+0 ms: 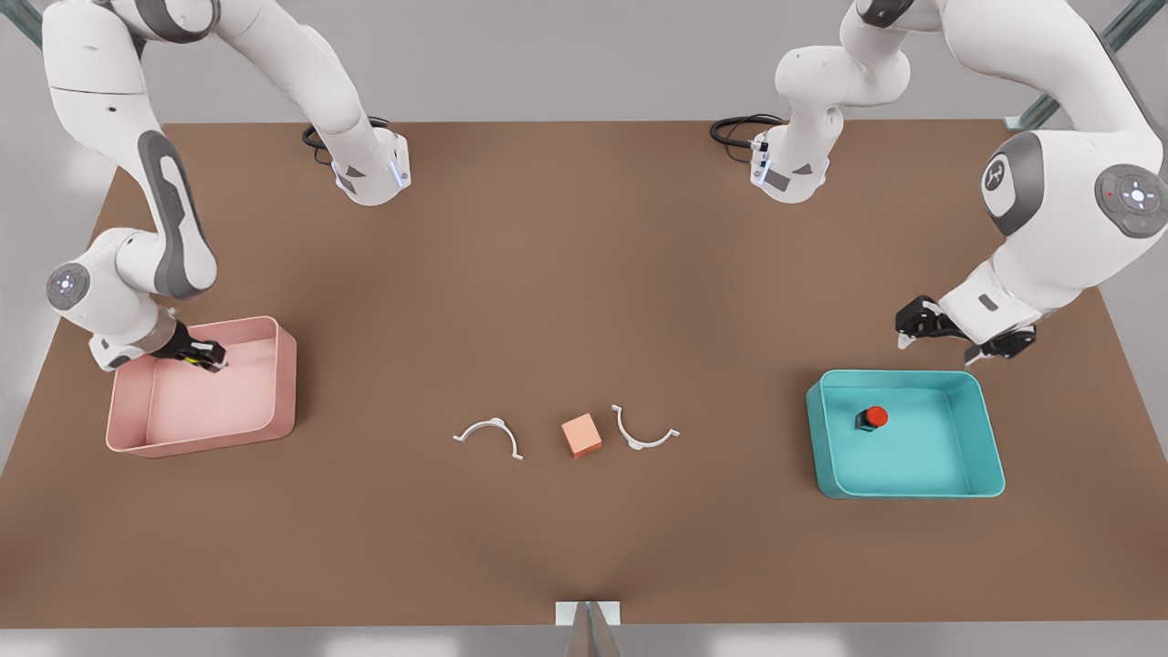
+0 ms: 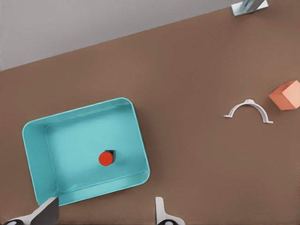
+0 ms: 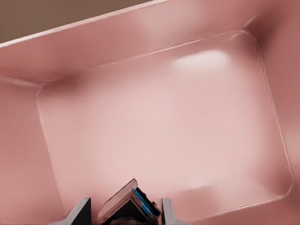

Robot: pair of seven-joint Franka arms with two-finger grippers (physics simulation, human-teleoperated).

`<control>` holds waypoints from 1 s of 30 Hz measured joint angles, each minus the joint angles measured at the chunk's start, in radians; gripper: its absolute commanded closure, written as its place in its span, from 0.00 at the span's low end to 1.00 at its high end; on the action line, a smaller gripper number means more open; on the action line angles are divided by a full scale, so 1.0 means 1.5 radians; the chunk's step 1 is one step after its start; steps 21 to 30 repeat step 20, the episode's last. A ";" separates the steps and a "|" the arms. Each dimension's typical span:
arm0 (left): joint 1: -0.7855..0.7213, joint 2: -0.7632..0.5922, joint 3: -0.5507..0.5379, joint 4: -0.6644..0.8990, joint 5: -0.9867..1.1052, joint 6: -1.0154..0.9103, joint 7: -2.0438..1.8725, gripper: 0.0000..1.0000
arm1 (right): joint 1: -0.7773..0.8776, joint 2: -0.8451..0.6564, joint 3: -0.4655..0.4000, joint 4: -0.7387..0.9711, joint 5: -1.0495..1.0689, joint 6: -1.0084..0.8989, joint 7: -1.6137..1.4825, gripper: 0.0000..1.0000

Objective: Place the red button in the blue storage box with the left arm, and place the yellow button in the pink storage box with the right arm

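The red button [image 1: 875, 417] [image 2: 106, 158] lies inside the blue storage box [image 1: 990, 456] [image 2: 33, 154] at the front view's right. My left gripper [image 1: 940, 349] [image 2: 103, 208] hangs open just behind and above that box, holding nothing. At the front view's left, my right gripper [image 1: 212, 358] [image 3: 124, 211] reaches down into the pink storage box [image 1: 283, 365] [image 3: 140, 42], shut on the yellow button [image 1: 193, 359] [image 3: 133, 201]. In the right wrist view the button shows as a dark base between the fingers, above the box floor.
An orange cube [image 1: 581, 434] [image 2: 286, 95] sits mid-table between two white curved clips [image 1: 490, 433] [image 1: 641, 431]. One clip [image 2: 248, 108] also shows in the left wrist view. Brown table [image 1: 584, 274] lies open between the boxes.
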 measured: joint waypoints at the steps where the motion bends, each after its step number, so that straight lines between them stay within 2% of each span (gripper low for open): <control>1: 0.000 0.000 0.000 0.000 0.000 -0.003 -0.009 0.00 | 0.004 0.005 0.001 0.013 -0.001 -0.002 -0.015 0.00; 3: -0.001 0.001 0.000 0.000 0.000 -0.007 -0.026 0.00 | 0.026 0.007 0.009 0.053 -0.003 -0.017 -0.042 0.00; 4: -0.001 0.001 0.000 0.000 0.000 -0.009 -0.033 0.00 | 0.030 0.001 0.030 0.077 -0.003 -0.033 -0.051 0.00; 5: -0.001 0.000 0.000 0.000 0.000 -0.010 -0.041 0.00 | 0.033 -0.003 0.075 0.126 -0.004 -0.060 -0.055 0.00; 7: -0.001 -0.001 0.000 0.000 0.000 -0.013 -0.054 0.00 | 0.094 -0.005 0.165 0.284 -0.017 -0.151 -0.045 0.00; 9: -0.001 -0.002 -0.001 0.000 0.000 -0.014 -0.066 0.00 | 0.204 -0.007 0.193 0.456 -0.026 -0.259 -0.026 0.00; 10: -0.001 -0.003 -0.001 0.000 0.000 -0.015 -0.071 0.00 | 0.231 -0.014 0.196 0.499 -0.027 -0.303 -0.016 0.00; 11: -0.001 -0.003 -0.001 0.000 0.000 -0.016 -0.076 0.00 | 0.282 -0.036 0.147 0.517 -0.023 -0.341 -0.006 0.00; 13: -0.001 -0.003 -0.001 0.000 0.000 -0.016 -0.086 0.00 | 0.519 -0.133 -0.138 0.474 0.024 -0.399 0.009 0.00; 14: -0.001 -0.003 -0.001 0.000 0.000 -0.017 -0.090 0.00 | 0.619 -0.160 -0.246 0.455 0.043 -0.422 0.016 0.00; 15: -0.001 -0.003 -0.001 0.000 0.000 -0.017 -0.095 0.00 | 0.689 -0.165 -0.320 0.448 0.058 -0.441 0.022 0.00; 16: -0.001 -0.003 -0.001 0.000 0.000 -0.017 -0.099 0.00 | 0.724 -0.151 -0.362 0.460 0.070 -0.458 0.025 0.00; 18: -0.001 -0.003 -0.001 0.000 0.000 -0.018 -0.106 0.00 | 0.731 -0.131 -0.398 0.480 0.088 -0.485 0.029 0.00; 20: -0.002 -0.003 -0.002 0.000 0.000 -0.018 -0.112 0.00 | 0.718 -0.122 -0.410 0.488 0.101 -0.502 0.034 0.00; 30: -0.002 -0.003 -0.002 0.000 0.000 -0.018 -0.112 0.00 | 0.718 -0.122 -0.410 0.488 0.101 -0.502 0.034 0.00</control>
